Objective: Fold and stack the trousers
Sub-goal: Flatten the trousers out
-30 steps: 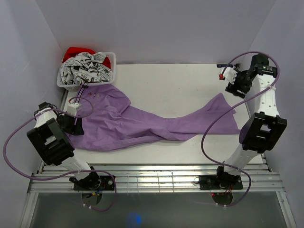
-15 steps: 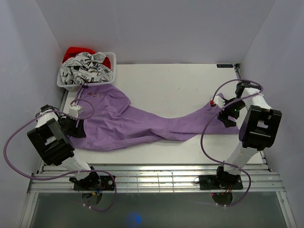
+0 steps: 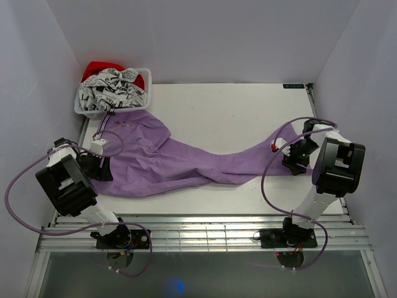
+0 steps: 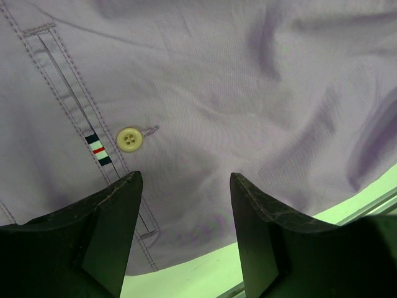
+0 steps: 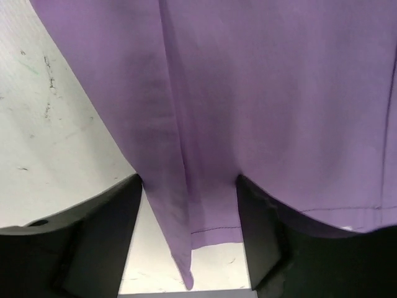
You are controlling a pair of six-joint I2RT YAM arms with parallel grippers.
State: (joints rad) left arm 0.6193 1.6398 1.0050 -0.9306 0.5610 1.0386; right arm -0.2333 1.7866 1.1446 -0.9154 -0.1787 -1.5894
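Trousers (image 3: 186, 164): lilac, spread across table (image 3: 217, 112), beneath both grippers.
Left gripper (image 4: 186, 179): fingers spread; pocket button (image 4: 129, 138) just ahead.
Right gripper (image 5: 189, 180): fingers spread, leg hem between them.

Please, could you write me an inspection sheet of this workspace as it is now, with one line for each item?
Surface: white table, with faint scuff marks.
Job's things: lilac trousers lie unfolded across the table, waist end at left, leg ends at right. A pale button sits beside a pocket.
Clutter: white basket at the far-left corner holds patterned grey cloth and red cloth.
Grippers: left gripper is open over the waist end. Right gripper is open, with a leg hem between its fingers.
Cables: left purple cable and right purple cable loop beside the arms.
Surroundings: plain walls and metal slats at the near edge.
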